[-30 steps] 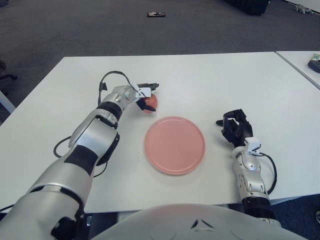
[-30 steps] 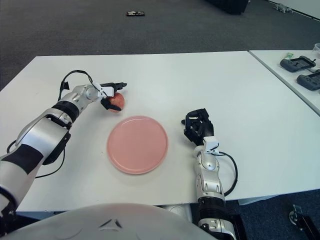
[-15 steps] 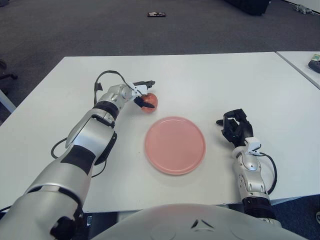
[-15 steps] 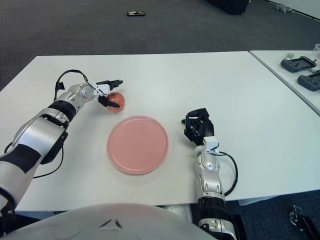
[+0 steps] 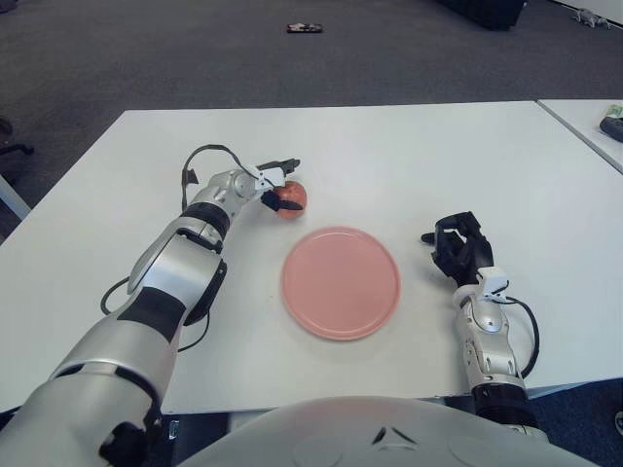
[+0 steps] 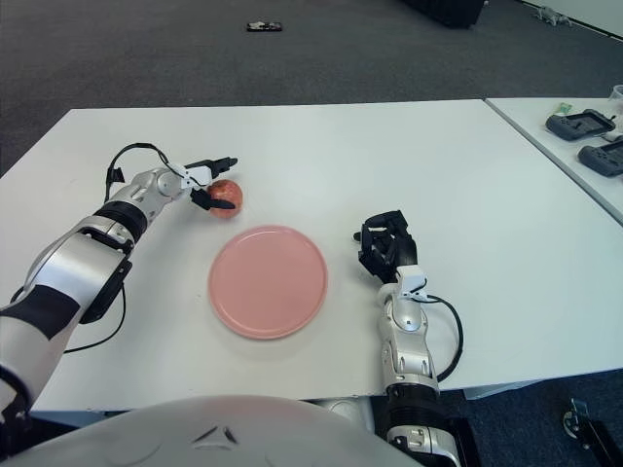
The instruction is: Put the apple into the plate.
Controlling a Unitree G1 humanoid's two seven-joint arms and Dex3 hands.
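Left hand (image 5: 275,185) left of frame centre, fingers spread around apple (image 5: 290,197): one finger above it, another at its left side; firm grasp cannot be told. Apple on white table (image 5: 409,156), just beyond upper-left rim of pink plate (image 5: 341,282), outside it. Right hand (image 5: 458,248) right of plate, fingers curled, holding nothing.

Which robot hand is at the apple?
The left robot hand, reaching out on the table beyond the plate, fingers around the apple. The right robot hand shows beside the plate's right edge.
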